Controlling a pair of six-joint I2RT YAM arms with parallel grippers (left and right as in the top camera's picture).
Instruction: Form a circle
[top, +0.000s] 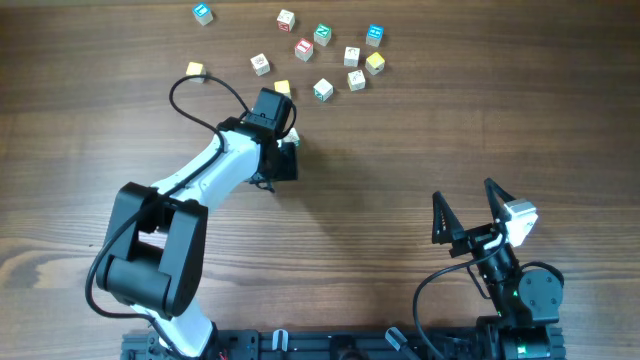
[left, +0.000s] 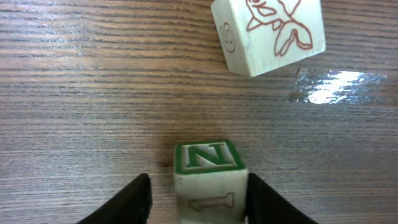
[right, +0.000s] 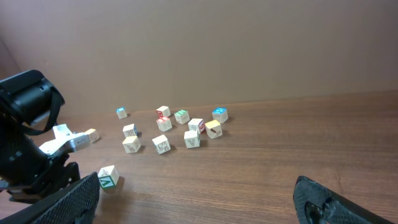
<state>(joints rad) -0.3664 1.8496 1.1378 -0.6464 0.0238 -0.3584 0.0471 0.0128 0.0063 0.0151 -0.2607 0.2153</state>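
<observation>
Left arm: reaching out from its base, white forearm angled toward the cubes, wrist tipped down at the table (top: 400, 150).
Left gripper (left: 198, 183): right down at the wood, fingers apart, straddling a single cube.
Green N cube (left: 208, 163): sitting flat between those fingers, "1" face up, the N on one side.
Grip: not clamped. Clear gap to the finger on the wrist view's left. Other finger tight alongside, though actual contact is hard to call.
Cube with red drawing (left: 267, 31): ahead of the fingertips and off to the wrist view's right, turned askew, well apart from the green N cube.
Circle (top: 351, 56): out beyond the left fingertips, farther across the table and a touch to the right. White cubes with red or green marks plus a pale yellow one, gathered in a rough ring with gaps showing.
Yellow cube (top: 195, 69): off to the other side of the left wrist, alone.
Blue-faced cube (top: 203, 13): farther out again on that same side, also alone.
Right arm: tucked in close over its base at the near edge, wrist aimed toward the far side.
Right gripper (top: 462, 190): fingers spread wide, nothing between them, hanging over bare wood.
From the right wrist: circle far ahead, a little left of centre, with the left arm's dark wrist looming at the left edge.
</observation>
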